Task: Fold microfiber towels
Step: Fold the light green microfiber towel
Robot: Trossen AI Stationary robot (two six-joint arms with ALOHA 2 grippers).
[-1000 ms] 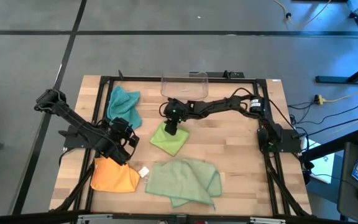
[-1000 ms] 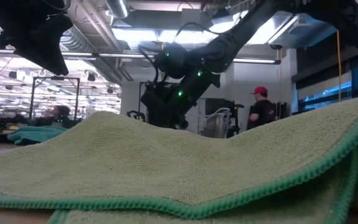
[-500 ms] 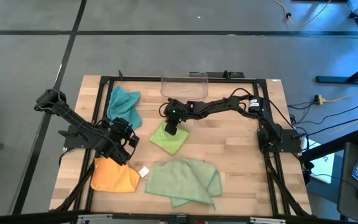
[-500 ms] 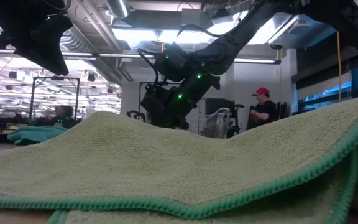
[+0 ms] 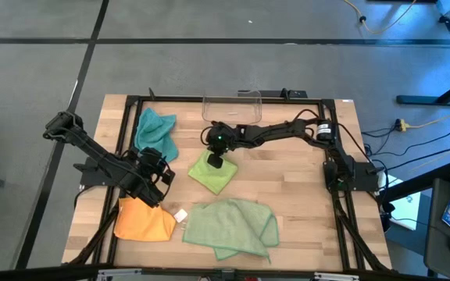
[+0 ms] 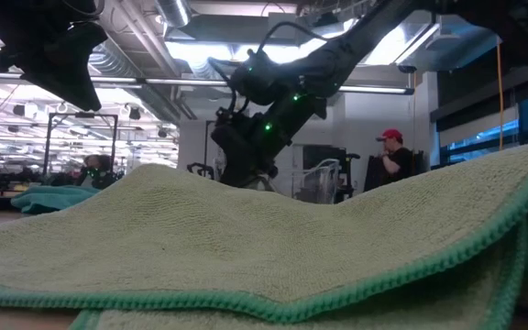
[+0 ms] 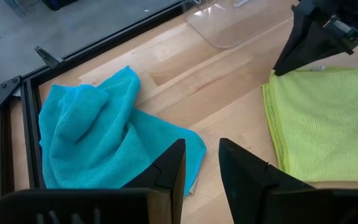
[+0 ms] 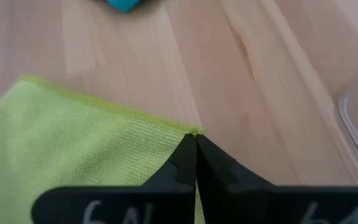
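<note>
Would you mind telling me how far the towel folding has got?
Done: the lime towel and orange towel already lie compact, apparently folded. In hand: the right gripper is shut on a corner of the lime towel. Left: the teal towel and sage towel are rumpled; the left gripper waits above the orange one.

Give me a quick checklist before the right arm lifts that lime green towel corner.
1. Right claw shut on the lime green towel corner: ok, tips pinch the edge.
2. Grip on one layer only: cannot tell.
3. Lime towel clear of the clear plastic bin: ok, apart.
4. Teal towel off the lime towel: ok, bare wood between them.
5. Left claw out of the way: ok, empty, between the teal towel and the orange towel.
6. Sage green towel not overlapping: ok.
</note>
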